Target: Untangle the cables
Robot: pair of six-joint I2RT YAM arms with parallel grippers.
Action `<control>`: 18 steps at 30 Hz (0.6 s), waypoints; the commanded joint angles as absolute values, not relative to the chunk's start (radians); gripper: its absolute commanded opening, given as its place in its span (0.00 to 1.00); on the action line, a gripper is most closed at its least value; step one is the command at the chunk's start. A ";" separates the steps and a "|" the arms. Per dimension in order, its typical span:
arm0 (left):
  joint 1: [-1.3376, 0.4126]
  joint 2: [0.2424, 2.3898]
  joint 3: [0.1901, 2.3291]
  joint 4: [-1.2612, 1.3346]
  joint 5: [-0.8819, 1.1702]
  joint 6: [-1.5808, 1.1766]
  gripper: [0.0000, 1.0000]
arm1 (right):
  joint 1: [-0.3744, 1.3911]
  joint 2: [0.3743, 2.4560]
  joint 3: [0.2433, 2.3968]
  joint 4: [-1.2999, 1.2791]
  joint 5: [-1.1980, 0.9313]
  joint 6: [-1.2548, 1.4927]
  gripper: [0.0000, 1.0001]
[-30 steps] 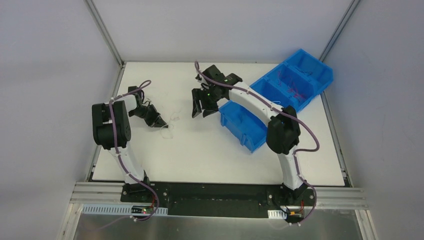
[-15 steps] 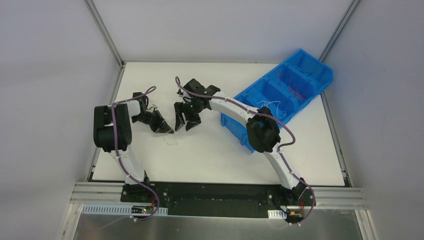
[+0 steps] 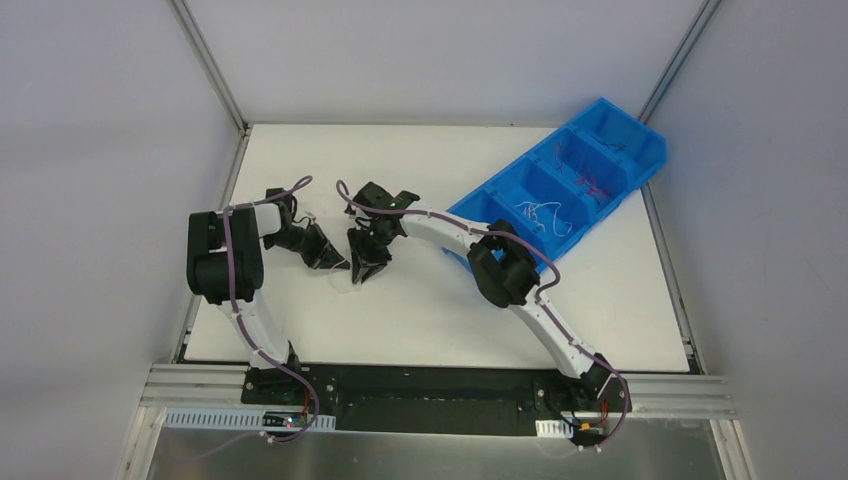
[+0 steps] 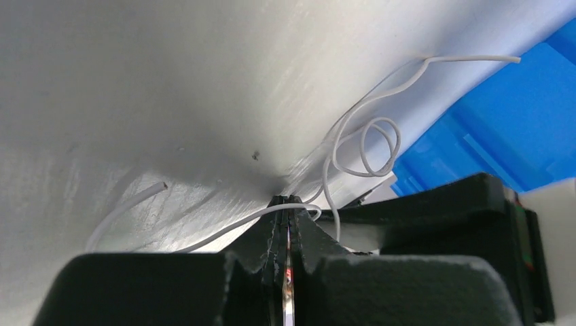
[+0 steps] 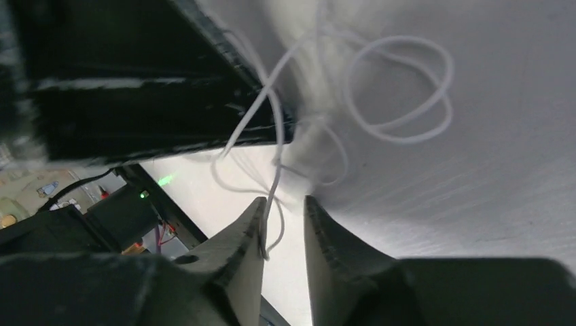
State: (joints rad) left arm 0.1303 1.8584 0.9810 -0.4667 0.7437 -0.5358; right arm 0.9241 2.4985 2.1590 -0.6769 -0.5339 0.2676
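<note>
A tangle of thin white cables (image 3: 346, 283) lies on the white table between my two grippers. In the left wrist view my left gripper (image 4: 288, 199) is shut on one white strand, and the rest of the cables (image 4: 370, 144) loop out beyond it. My right gripper (image 3: 362, 271) points down right beside the left gripper (image 3: 339, 264). In the right wrist view my right gripper (image 5: 284, 202) is narrowly open, with a white strand (image 5: 273, 187) running down between the fingers along the left one. The looped cables (image 5: 401, 88) lie just past it. No red or blue wires show in this tangle.
A blue divided bin (image 3: 600, 125) stands at the back right. Its compartments hold more thin wires, white ones (image 3: 545, 212) and red-purple ones (image 3: 592, 182). The bin also shows in the left wrist view (image 4: 502, 129). The left gripper's black body (image 5: 136, 88) fills the right wrist view's upper left.
My right arm has swung left from the bin and come down to the cables beside the left gripper. The left gripper has shifted slightly right, still shut.
</note>
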 commanded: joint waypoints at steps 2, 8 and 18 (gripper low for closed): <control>0.138 1.811 0.982 -0.493 0.766 -0.511 0.18 | 0.917 2.506 2.204 -0.677 -0.515 0.272 0.01; 0.212 1.729 0.976 -0.504 0.784 -0.476 0.52 | 0.917 2.456 2.150 -0.672 -0.502 0.260 0.00; 0.170 1.634 0.930 -0.434 0.859 -0.454 0.58 | 0.912 2.459 2.139 -0.671 -0.527 0.270 0.00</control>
State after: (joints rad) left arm 0.2073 1.6489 0.9344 -0.4568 0.8043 -0.4870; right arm 0.9176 2.5145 2.1452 -0.6727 -0.5205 0.2726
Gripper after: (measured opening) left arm 0.562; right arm 0.009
